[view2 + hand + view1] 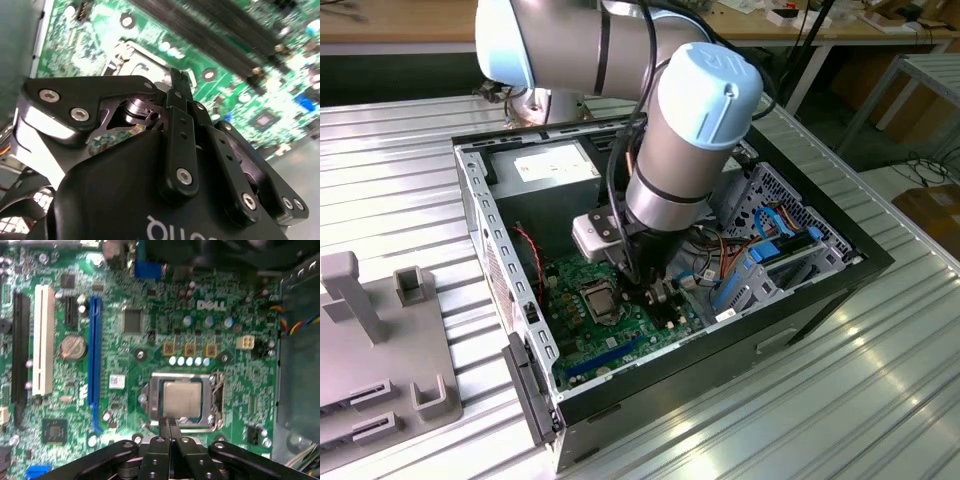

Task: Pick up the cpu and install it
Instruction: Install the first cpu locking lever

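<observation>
The cpu (pixel 182 397), a small silver-grey square, lies flat inside the metal-framed socket (pixel 181 376) on the green motherboard (pixel 240 390). In the first wrist view my gripper (pixel 169 423) hovers just off the socket's edge, its two black fingers (pixel 164 426) pressed together with nothing between them. The second wrist view shows the gripper (pixel 179 82) from behind, with the socket (pixel 131 54) blurred beyond it. In the exterior view the gripper (pixel 656 292) reaches down into the open computer case, just to the exterior view's right of the socket (pixel 597 298).
The grey metal case walls (pixel 480 215) ring the board. A drive cage with blue cables (pixel 770 250) stands at the exterior view's right. A blue slot (pixel 94 360), a white slot (pixel 43 340), a coin cell (pixel 73 346) and a dark chip (pixel 132 321) lie nearby. A grey fixture (pixel 380 350) rests on the table.
</observation>
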You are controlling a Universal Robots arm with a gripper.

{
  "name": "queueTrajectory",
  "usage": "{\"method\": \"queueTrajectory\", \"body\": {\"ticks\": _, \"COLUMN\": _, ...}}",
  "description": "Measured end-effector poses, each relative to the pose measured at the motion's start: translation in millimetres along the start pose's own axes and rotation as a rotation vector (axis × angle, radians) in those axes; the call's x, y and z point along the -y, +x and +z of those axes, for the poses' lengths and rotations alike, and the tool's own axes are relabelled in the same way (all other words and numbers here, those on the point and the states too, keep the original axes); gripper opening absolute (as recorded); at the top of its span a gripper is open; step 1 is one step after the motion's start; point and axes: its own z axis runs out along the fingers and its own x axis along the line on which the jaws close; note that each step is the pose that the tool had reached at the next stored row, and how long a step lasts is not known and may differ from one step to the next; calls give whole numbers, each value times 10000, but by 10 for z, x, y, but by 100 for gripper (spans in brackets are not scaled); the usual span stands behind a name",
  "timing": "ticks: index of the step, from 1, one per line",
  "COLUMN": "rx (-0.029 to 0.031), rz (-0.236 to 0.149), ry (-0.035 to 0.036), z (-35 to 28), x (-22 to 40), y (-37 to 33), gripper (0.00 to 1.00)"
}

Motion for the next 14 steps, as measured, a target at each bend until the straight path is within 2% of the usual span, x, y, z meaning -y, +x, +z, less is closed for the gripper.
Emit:
{"method": "queueTrajectory", "body": {"ticks": 1, "rx": 0, "rz": 0, "ry": 1, "z": 3, "x": -42, "y": -16, "gripper": 11}}
{"method": "queueTrajectory", "body": {"ticks": 2, "rx": 0, "rz": 2, "ry": 3, "z": 7, "x": -112, "y": -41, "gripper": 11}}
{"method": "queueTrajectory", "body": {"ticks": 4, "rx": 1, "rz": 1, "ry": 5, "z": 10, "x": -154, "y": -52, "gripper": 11}}
{"method": "queueTrajectory", "body": {"ticks": 14, "rx": 0, "rz": 0, "ry": 3, "z": 10, "x": -169, "y": -53, "gripper": 11}}
